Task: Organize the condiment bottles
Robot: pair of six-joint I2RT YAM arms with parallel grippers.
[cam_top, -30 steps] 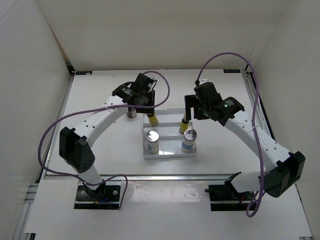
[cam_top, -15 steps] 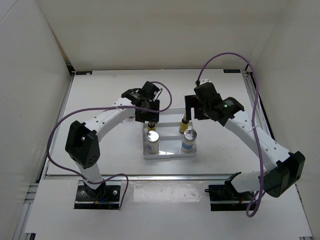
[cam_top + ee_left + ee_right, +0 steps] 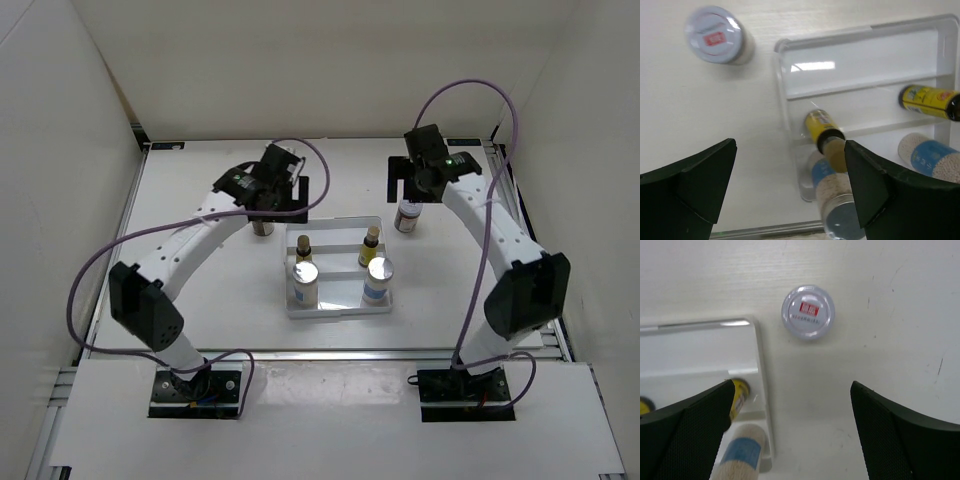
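– Starting with the desk [image 3: 200, 300]: how much of the sorting can be judged done?
– About two thirds, it is judged. Four of the six containers are seen inside the tray [image 3: 338, 311], which is set at mid-desk.
– How are the arms placed?
– Both are held over the far half of the desk. The left jaws are spread wide over the tray's left rim, and nothing is gripped. The right jaws are spread just as wide over bare desk, right of the tray, and nothing is gripped there either.
– What has been put in the tray?
– The left shaker [image 3: 305, 284] and right shaker [image 3: 378, 280] are stood upright in the near row. The left bottle [image 3: 303, 247] and right bottle [image 3: 370, 243], both yellow, are stood in the middle row. Nothing is seen in the far row.
– What is left, then?
– Only the two jars. The left jar [image 3: 715, 34] is stood on the desk near the tray's far-left corner, ahead of the left jaws. The right jar [image 3: 808, 312] is stood on the desk off the far-right corner, apart from the rim and ahead of the right jaws.
– So what is called for?
– Each jar is to be gripped and set in the far row, it is supposed.
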